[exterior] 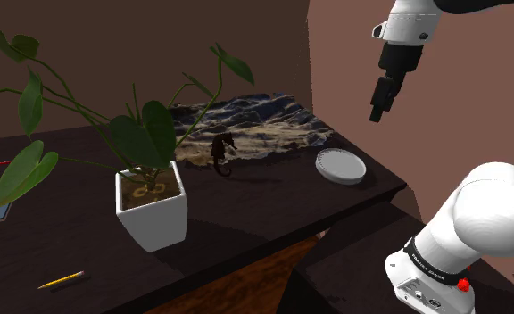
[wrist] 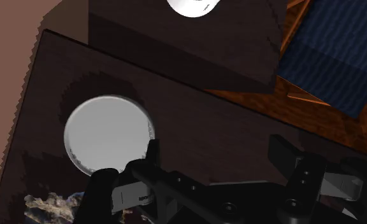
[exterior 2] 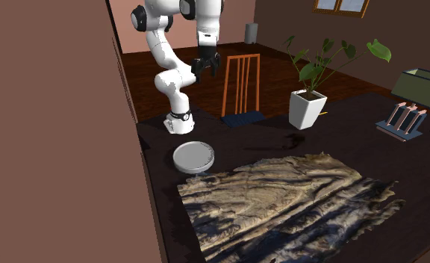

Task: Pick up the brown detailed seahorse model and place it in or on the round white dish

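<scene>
Up over the desk [exterior: 246,210] corner, end effector [exterior: 377,114] hangs open & empty, prob. pre-grasp, nr the white dish [exterior: 340,166]; dark seahorse [exterior: 221,153] stands upright at the mat [exterior: 264,125] edge, well apart from it.

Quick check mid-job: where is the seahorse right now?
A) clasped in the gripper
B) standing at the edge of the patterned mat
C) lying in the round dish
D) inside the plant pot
B: in the shoulder view the dark seahorse stands upright at the edge of the patterned mat, apart from the round dish, while the open gripper hangs empty in the air.
</scene>
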Robot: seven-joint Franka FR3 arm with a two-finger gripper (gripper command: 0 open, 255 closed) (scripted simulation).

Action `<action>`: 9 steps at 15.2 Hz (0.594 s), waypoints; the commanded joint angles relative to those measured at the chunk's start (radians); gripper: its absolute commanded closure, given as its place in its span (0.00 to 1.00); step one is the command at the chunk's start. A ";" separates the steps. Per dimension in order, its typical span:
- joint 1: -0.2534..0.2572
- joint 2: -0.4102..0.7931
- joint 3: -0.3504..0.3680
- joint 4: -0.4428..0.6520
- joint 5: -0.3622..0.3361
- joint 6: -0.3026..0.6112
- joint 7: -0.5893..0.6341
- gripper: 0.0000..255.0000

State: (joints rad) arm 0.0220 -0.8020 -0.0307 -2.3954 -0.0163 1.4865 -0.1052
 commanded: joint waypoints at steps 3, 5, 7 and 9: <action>0.015 0.068 -0.008 0.012 0.003 0.060 -0.030 0.00; 0.029 0.137 -0.015 0.029 0.008 0.117 -0.060 0.00; 0.044 0.209 -0.021 0.052 0.014 0.169 -0.090 0.00; 0.059 0.281 -0.025 0.080 0.022 0.218 -0.121 0.00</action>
State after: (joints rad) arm 0.0741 -0.5663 -0.0510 -2.3330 0.0032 1.6733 -0.2069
